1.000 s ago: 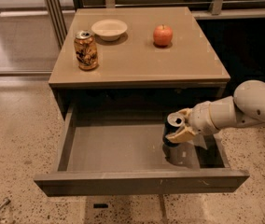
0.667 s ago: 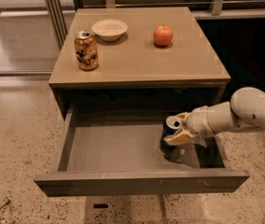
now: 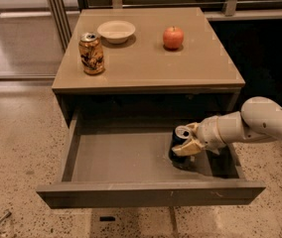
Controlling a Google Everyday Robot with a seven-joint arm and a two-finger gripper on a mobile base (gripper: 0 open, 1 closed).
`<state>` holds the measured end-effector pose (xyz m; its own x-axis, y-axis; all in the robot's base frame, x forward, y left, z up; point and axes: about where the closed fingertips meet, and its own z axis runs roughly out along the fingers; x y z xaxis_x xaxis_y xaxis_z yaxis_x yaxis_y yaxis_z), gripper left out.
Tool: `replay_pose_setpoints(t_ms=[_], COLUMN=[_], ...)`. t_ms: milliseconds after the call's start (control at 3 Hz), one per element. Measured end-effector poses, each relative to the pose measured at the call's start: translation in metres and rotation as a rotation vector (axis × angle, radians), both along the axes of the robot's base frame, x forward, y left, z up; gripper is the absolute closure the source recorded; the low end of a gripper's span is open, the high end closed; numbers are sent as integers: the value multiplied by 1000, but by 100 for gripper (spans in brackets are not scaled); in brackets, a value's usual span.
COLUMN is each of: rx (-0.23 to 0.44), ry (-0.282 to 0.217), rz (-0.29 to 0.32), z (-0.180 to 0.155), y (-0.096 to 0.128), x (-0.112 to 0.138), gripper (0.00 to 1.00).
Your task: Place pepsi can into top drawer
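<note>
The top drawer [image 3: 116, 157] stands pulled open under the table, its grey bottom bare on the left. The pepsi can [image 3: 179, 145], dark with a silver top, stands upright on the drawer bottom at the right. My gripper [image 3: 188, 140] reaches in from the right, and its cream fingers [image 3: 188, 147] are closed around the can's upper part. The white arm [image 3: 260, 120] runs off to the right edge.
On the table top [image 3: 146, 58] stand a gold-and-brown can [image 3: 91, 52] at the left front, a white bowl [image 3: 116, 31] behind it and a red apple [image 3: 173, 37] at the back right. A speckled floor lies all around.
My gripper has moved the can slightly left and down inside the drawer; the can now rests on the drawer bottom.
</note>
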<state>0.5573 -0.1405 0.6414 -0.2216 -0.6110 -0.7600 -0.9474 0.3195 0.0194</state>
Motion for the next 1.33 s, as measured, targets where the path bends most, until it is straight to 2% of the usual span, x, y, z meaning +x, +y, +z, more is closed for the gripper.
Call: replay_pose_setpoints(t_ms=[333, 1333], rx=[0, 0], ry=[0, 0], rz=[0, 0], z=[2, 2], y=[0, 0], x=[0, 0], gripper=[81, 11])
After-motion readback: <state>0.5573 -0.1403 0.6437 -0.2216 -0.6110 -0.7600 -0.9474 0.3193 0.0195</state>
